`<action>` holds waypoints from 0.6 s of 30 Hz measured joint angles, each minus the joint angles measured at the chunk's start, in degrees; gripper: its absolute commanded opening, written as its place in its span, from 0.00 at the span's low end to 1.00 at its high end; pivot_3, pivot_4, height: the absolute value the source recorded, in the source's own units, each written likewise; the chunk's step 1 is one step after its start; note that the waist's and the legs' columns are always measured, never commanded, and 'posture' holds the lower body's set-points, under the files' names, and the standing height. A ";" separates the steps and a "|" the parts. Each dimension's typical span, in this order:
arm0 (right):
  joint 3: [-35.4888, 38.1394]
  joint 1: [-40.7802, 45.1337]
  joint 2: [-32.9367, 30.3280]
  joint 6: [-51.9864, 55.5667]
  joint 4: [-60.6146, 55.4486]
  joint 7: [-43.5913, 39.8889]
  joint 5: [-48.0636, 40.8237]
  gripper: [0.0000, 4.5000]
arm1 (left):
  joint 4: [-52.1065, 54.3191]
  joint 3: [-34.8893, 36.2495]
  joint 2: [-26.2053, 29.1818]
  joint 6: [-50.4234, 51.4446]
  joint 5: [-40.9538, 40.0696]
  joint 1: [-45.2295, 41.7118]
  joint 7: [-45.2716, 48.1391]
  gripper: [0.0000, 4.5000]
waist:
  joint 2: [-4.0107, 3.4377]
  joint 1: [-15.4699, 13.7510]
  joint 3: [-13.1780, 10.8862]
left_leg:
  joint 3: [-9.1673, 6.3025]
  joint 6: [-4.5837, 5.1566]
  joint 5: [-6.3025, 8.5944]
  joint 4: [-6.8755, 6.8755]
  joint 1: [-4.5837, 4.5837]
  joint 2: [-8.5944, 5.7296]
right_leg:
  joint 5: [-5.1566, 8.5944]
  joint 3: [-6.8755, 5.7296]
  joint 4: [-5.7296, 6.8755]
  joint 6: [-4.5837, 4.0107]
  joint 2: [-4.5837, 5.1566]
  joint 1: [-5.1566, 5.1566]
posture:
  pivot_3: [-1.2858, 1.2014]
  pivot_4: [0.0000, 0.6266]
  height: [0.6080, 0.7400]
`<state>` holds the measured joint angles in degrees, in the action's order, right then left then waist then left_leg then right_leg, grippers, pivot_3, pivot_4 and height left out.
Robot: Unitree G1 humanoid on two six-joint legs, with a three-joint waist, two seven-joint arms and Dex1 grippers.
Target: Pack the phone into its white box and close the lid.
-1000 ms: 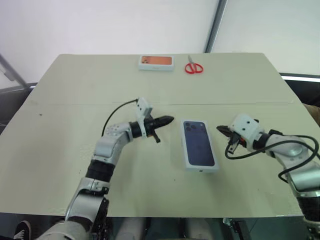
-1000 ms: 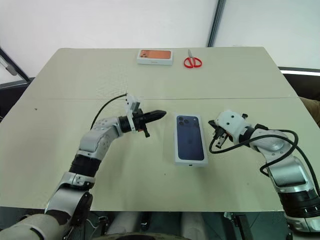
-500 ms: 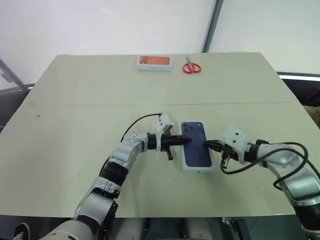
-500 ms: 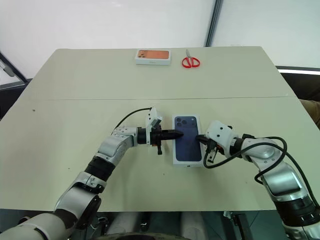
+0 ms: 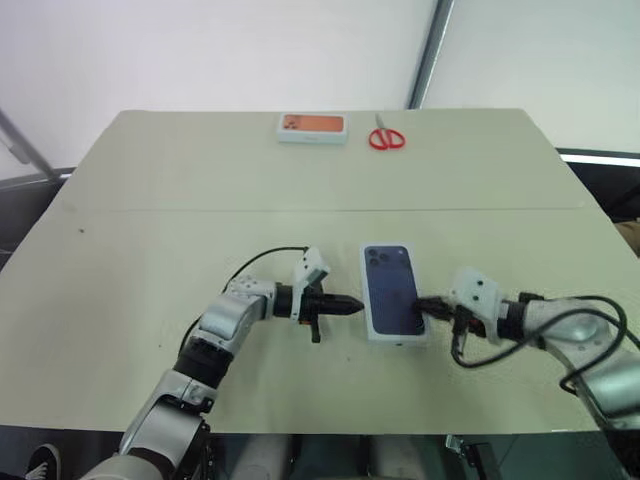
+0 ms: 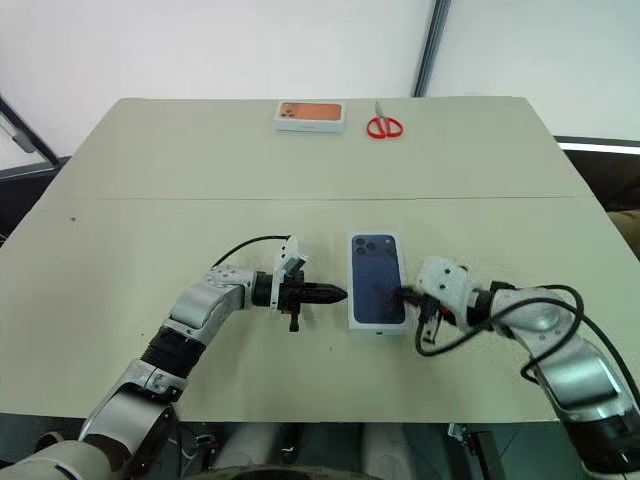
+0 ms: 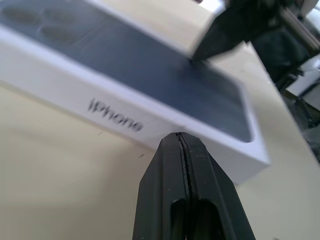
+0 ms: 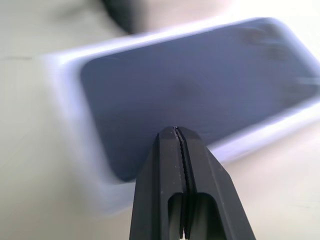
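White box [image 6: 377, 282] sits closed on the counter [image 6: 150, 180], lid [image 5: 392, 290] on, printed phone picture facing up. The phone itself cannot be seen, presumably inside. Long axis runs away from the robot, the picture's camera cluster at the far end.

Left hand [image 6: 338, 294] lies level just beside the box's left long side, tips pointing at it, fingers pressed together, gripping nothing. In the left wrist view the tips are close to the lettered side wall, no counter showing between.

Right hand [image 6: 404, 293] reaches in from the opposite side, fingers likewise together and empty, tips at or over the right rim of the lid (contact likely, not certain).

Judgement: the box is flanked across its short axis, both hands about equally near, so any press or nudge acts sideways.

Room: bare counter all round. Orange-topped box [image 6: 311, 113] and red scissors [image 6: 383, 123] lie well apart at the far edge.
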<state>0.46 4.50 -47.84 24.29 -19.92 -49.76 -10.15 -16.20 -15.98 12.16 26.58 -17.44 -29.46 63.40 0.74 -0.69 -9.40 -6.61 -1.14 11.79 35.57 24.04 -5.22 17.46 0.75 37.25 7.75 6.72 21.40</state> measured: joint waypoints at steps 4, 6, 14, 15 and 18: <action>-1.97 4.15 1.60 -1.03 2.27 2.14 2.32 0.01 | -2.96 1.13 -2.40 -1.33 0.56 -2.48 -2.49 0.00 | 0.03 -0.16 -0.02 | -0.06 -0.01 -0.01 0.00 0.14 -0.02 | 0.01 -0.08 -0.04 0.02 0.00 0.05 | 0.52 0.24 1.00; -3.31 4.30 2.02 -1.73 3.19 2.86 3.35 0.01 | -3.21 1.57 -2.75 -1.64 0.56 -3.34 -2.78 0.00 | 0.03 -0.04 -0.01 | -0.04 0.00 -0.01 0.00 0.15 -0.04 | 0.01 -0.06 -0.03 0.03 0.01 0.08 | 0.52 0.24 1.00; -2.65 4.72 2.91 -1.03 3.68 2.50 1.64 0.00 | -1.19 4.12 -1.49 -0.85 -1.13 -2.13 -3.37 0.12 | 0.02 0.14 -0.02 | -0.05 0.00 -0.01 0.03 0.14 -0.01 | 0.01 -0.06 0.00 0.03 0.00 0.08 | 0.52 0.24 1.00; -1.79 4.70 2.93 -0.36 3.68 2.06 0.31 0.00 | -0.56 4.78 -0.71 -0.56 -1.52 -1.90 -3.43 0.18 | 0.02 0.18 -0.02 | -0.04 0.00 -0.01 0.02 0.15 0.00 | 0.00 -0.05 0.01 0.03 -0.01 0.11 | 0.52 0.24 1.00; 0.59 4.26 2.24 2.14 3.22 -0.63 -3.75 0.06 | 3.46 6.26 3.14 0.75 -2.94 -0.33 -2.43 0.52 | 0.01 0.35 -0.02 | -0.04 0.00 -0.01 0.01 0.15 0.01 | 0.01 -0.04 0.00 0.03 -0.02 0.11 | 0.52 0.24 1.00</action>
<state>1.05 8.76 -45.60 26.43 -16.70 -50.39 -13.90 -12.74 -9.71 15.30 27.33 -20.39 -29.79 60.97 0.75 -0.34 -9.42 -6.65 -1.14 11.78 35.57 24.19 -5.21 17.47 0.71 37.26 7.78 6.70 21.51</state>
